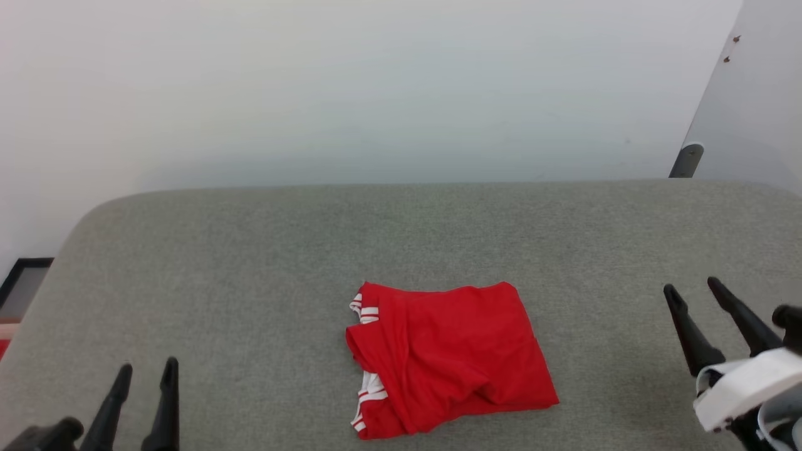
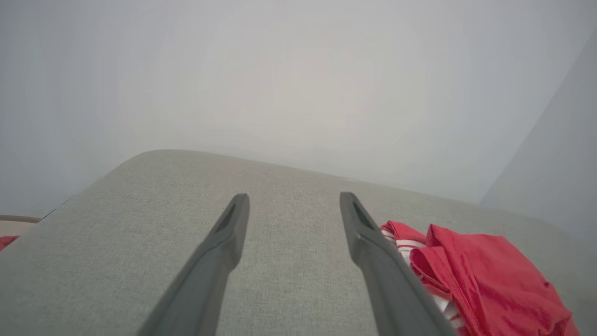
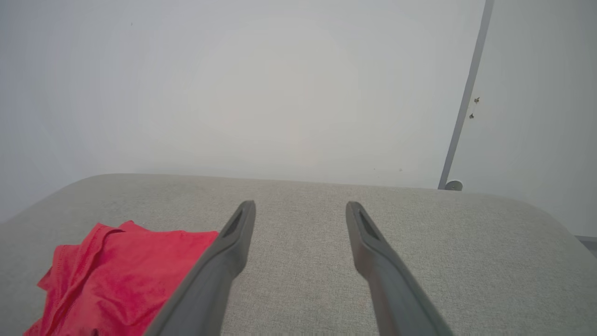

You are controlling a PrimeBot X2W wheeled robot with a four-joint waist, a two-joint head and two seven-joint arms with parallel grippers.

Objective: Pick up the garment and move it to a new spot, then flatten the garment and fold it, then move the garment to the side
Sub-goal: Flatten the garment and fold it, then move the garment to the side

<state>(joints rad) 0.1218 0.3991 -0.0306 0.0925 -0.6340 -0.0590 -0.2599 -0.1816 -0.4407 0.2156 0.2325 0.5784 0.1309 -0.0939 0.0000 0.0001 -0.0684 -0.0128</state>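
- Risk: shirt (image 1: pixel 448 357) looks folded, loose, near the table's (image 1: pixel 250 250) front edge; a shallow pinch may catch just the top layer and spill the fold.
- Left gripper (image 1: pixel 149 364): fully spread, empty, well left of shirt.
- Right gripper (image 1: pixel 691 285): fully spread, empty, well right, slightly farther back.
- Bare wall (image 1: pixel 376 94) behind.

One red garment (image 1: pixel 448 357) lies on one grey surface (image 1: pixel 250 263). Two patches of striped trim (image 1: pixel 366 311) show on the garment's left edge. There are two grippers: the left gripper (image 1: pixel 148 366) left of the garment and the right gripper (image 1: pixel 692 285) right of it, with two dark jaws each, four altogether. Beyond the garment to the right are one grey post (image 1: pixel 687 160) and two screws (image 1: pixel 737 39).
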